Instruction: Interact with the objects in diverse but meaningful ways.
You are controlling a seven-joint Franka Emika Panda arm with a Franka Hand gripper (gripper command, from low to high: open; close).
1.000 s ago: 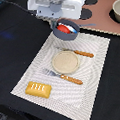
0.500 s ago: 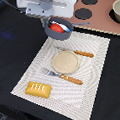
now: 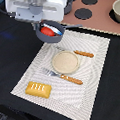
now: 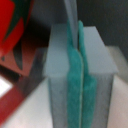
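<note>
While our claw [image 4: 80, 75] pinches the blue-grey frying pan [image 3: 49, 32] by its rim, a red tomato [image 3: 50, 30] sits inside it.

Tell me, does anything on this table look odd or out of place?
Mostly tidy: plate, knife and fork sit neatly on the placemat, with the bread loaf at one corner. The one oddity is the blue-grey pot holding a red tomato, under the gripper at the mat's far edge, seemingly lifted.
</note>
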